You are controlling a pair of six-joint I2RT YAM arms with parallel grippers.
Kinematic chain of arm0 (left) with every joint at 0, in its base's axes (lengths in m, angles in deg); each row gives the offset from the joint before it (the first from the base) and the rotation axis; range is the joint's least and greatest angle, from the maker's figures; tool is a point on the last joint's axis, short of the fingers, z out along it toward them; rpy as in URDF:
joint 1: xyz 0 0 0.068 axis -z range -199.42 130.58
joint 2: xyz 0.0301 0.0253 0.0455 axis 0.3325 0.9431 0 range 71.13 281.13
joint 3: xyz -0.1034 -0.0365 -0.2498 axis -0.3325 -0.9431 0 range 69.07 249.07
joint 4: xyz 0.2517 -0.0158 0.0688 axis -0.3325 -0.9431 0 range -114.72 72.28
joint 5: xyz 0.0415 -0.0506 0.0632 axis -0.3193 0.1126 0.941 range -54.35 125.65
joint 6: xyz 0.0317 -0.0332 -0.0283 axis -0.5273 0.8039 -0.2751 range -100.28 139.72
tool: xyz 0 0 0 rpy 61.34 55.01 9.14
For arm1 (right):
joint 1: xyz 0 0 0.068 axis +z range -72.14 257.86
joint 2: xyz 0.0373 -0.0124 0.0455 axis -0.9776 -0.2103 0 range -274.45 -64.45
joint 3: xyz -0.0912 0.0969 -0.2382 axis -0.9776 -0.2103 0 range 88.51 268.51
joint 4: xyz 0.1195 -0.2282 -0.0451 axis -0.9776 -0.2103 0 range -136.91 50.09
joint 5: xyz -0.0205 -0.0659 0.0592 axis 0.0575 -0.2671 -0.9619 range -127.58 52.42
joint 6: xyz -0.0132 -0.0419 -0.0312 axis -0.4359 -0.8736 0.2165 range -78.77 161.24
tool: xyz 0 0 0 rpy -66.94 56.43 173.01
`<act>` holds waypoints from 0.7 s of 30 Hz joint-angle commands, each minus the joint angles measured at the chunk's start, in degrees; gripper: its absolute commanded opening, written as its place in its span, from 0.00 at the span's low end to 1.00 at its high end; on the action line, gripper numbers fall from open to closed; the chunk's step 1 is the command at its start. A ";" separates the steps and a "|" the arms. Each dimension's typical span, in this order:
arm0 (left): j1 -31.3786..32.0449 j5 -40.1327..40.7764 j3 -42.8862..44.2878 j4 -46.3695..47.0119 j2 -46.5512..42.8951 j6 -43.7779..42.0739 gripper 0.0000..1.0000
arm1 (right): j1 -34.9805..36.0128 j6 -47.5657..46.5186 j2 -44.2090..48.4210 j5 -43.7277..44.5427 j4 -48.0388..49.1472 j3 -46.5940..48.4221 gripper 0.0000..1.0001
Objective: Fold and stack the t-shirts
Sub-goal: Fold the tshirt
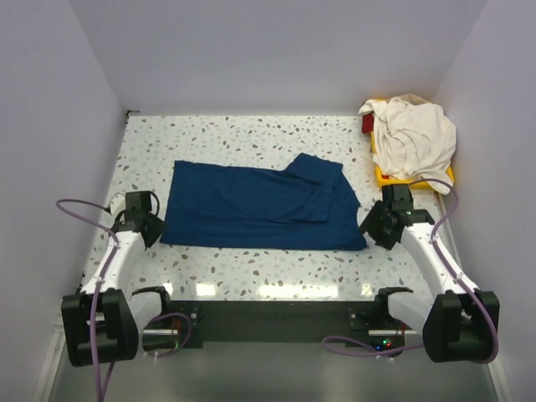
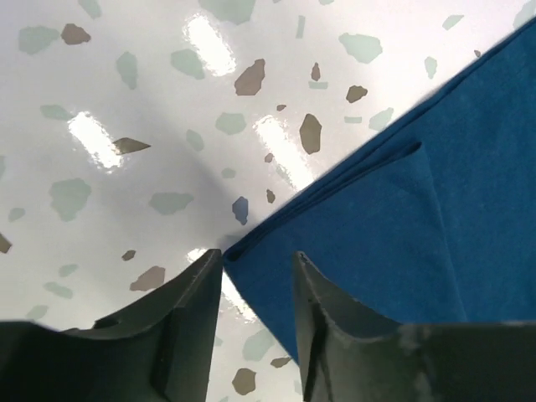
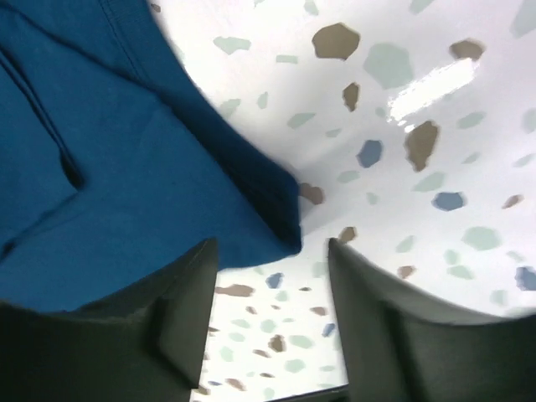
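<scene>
The dark navy t-shirt (image 1: pixel 260 205) lies partly folded and flat in the middle of the table. The cream white t-shirt (image 1: pixel 414 134) sits crumpled on the yellow tray at the back right. My left gripper (image 1: pixel 153 228) is open at the navy shirt's near left corner; in the left wrist view that corner (image 2: pixel 251 247) lies between the fingers (image 2: pixel 197 310). My right gripper (image 1: pixel 368 226) is open at the near right corner; in the right wrist view the corner (image 3: pixel 276 226) lies just above the gap between its fingers (image 3: pixel 188 301).
The yellow tray (image 1: pixel 442 181) stands against the right wall. White walls close in the speckled table (image 1: pixel 243 138) on the left, back and right. A dark rail runs along the near edge between the arm bases.
</scene>
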 commanded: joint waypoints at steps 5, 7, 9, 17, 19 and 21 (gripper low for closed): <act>-0.25 4.51 5.29 -4.22 -5.30 -3.04 0.68 | -0.68 -0.12 4.07 5.43 -3.75 3.66 0.99; -0.25 2.85 7.22 -2.91 -6.10 -5.31 0.69 | -0.68 -2.85 5.12 3.06 0.54 3.76 0.99; -0.25 -0.48 8.45 -0.54 -6.63 -6.82 0.69 | -0.59 -4.44 5.56 -1.49 4.59 2.71 0.99; 7.19 -6.22 12.49 5.18 0.47 -10.86 0.68 | 8.27 -0.94 -4.62 -2.85 15.67 4.72 0.70; 9.93 -6.21 14.34 6.32 1.89 -11.74 0.68 | 12.57 1.34 -7.78 -1.62 18.74 4.81 0.56; 11.52 -8.06 15.48 7.38 3.83 -12.62 0.67 | 15.22 2.84 -11.46 -0.74 20.42 5.07 0.55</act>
